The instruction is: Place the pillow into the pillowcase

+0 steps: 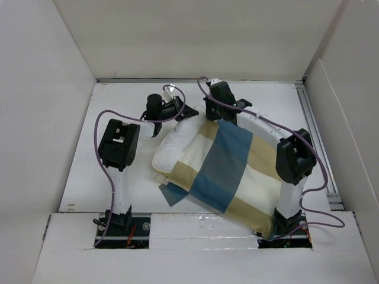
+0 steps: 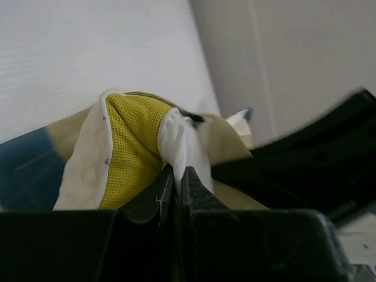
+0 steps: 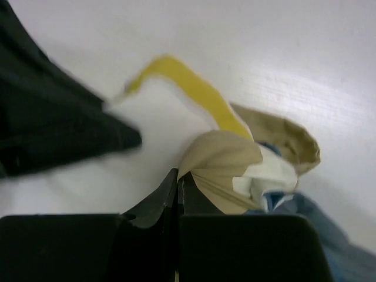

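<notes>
The white pillow [image 1: 170, 149] lies mid-table, mostly inside the blue, tan and cream checked pillowcase [image 1: 231, 168]; its left end sticks out. My left gripper [image 1: 181, 112] is at the pillow's far corner. In the left wrist view it [image 2: 178, 172] is shut on a pinch of the pillow's white fabric [image 2: 179, 141] beside the yellow edge [image 2: 132, 147]. My right gripper [image 1: 222, 116] is at the pillowcase's far edge. In the right wrist view it [image 3: 178, 175] is shut on a tan fold of the pillowcase [image 3: 226, 158]; the pillow's yellow piping [image 3: 194, 94] runs behind.
White walls enclose the table [image 1: 118, 106] at the back and both sides. A metal rail [image 1: 314, 124] runs along the right edge. The two grippers are close together at the far side; the left one shows as a dark blur in the right wrist view [image 3: 53, 129].
</notes>
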Controlling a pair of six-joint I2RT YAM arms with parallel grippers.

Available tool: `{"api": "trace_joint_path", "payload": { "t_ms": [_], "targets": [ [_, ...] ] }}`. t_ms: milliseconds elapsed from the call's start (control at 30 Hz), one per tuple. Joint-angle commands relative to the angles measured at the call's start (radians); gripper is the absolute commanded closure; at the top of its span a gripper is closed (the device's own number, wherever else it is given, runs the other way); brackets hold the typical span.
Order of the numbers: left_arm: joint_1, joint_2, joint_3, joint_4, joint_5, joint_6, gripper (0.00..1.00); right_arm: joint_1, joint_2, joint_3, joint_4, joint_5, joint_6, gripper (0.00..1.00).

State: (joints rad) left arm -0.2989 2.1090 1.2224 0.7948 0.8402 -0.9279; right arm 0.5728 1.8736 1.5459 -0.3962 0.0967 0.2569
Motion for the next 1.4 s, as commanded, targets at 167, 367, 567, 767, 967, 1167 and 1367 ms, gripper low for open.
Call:
{"api": "trace_joint_path", "payload": {
  "t_ms": [167,367,567,767,967,1167,1367],
  "targets": [
    [-0.075,-0.337,-0.165,0.639,0.182,-0.339,1.00,0.015,0.019,0.416,0.163,-0.448,-0.018,1.00],
    [-0.085,-0.539,-0.307,0.401,0.091,-0.085,1.00,0.064,-0.069,0.355,0.372,-0.733,0.123,1.00],
    [-0.085,-0.570,-0.380,0.299,0.053,0.030,1.00,0.102,-0.160,0.281,0.689,-1.031,0.316,1.00],
    [-0.085,-0.598,-0.400,0.196,-0.029,0.147,1.00,0.176,-0.281,0.119,0.893,-1.117,0.499,1.00],
    [-0.085,-0.629,-0.411,0.207,-0.064,0.147,1.00,0.237,-0.145,0.062,1.554,-1.230,1.054,1.00],
    [-0.085,-0.649,-0.377,0.118,-0.121,0.196,1.00,0.323,-0.065,-0.004,1.873,-1.241,1.305,1.00],
    [-0.045,-0.649,-0.357,0.129,-0.101,0.167,1.00,0.285,-0.113,-0.176,1.821,-1.241,1.208,1.00]
  ]
}}
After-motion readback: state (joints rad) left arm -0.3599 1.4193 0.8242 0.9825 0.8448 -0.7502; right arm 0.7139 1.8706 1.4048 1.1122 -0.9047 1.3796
